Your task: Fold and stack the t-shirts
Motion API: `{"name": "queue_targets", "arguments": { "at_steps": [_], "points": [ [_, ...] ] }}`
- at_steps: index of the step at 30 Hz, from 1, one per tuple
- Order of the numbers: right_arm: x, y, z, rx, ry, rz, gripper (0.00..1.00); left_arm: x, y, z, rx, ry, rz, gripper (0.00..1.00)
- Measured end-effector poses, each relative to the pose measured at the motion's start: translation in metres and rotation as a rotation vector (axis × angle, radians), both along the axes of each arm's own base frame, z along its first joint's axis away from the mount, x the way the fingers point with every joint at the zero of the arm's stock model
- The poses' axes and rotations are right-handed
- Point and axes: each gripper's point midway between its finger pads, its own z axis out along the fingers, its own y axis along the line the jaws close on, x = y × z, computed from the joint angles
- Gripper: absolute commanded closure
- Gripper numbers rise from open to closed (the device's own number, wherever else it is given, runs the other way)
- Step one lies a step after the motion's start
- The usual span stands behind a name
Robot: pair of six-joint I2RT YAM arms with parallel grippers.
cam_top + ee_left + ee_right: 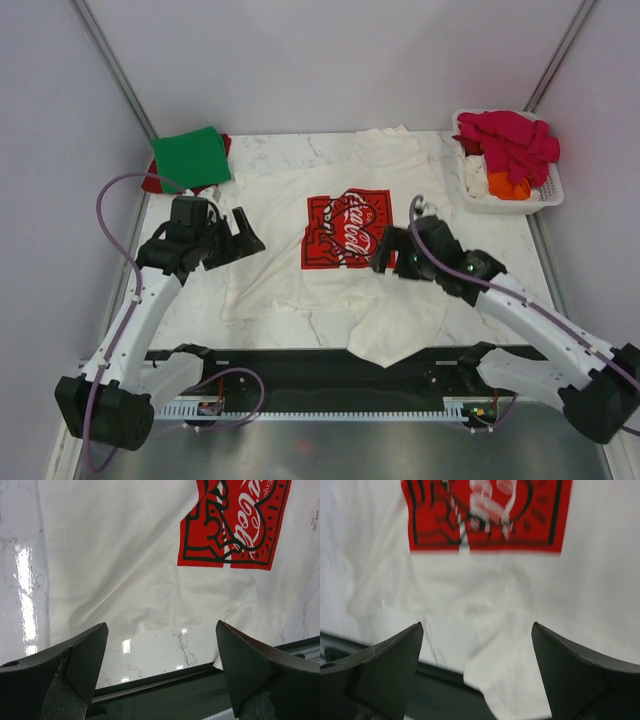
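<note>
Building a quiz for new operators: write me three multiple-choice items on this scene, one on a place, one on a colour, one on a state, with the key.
1. Where on the table does the folded green shirt lie?
A. far left corner
B. near right corner
C. dead centre

2. What colour is the square print on the white shirt?
A. blue
B. red
C. green

3. How do the left pincer and right pincer stand?
A. both shut on cloth
B. left shut, right open
C. both open, holding nothing

Key:
1 A, since the top view shows it at the far left corner.
2 B, since the print is red in every view.
3 C, since each wrist view shows jaws wide apart with nothing between them.
</note>
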Motion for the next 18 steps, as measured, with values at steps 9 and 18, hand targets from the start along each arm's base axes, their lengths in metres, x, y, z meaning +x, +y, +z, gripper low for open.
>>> {"name": "queue_targets", "arguments": {
  "at_steps": [9,18],
  "points": [
    [-0.19,-0.006,-0.092,0.044,0.303,0.114,0.13,-0.027,0.0,-0.015,-0.001,0.035,-0.031,0.03],
    [-0.224,-0.029,-0.164,-0.07,0.49,0.065,0.19,-0.041,0.009,-0.029,0.03,0.089,-0.004,0.04]
  ]
}}
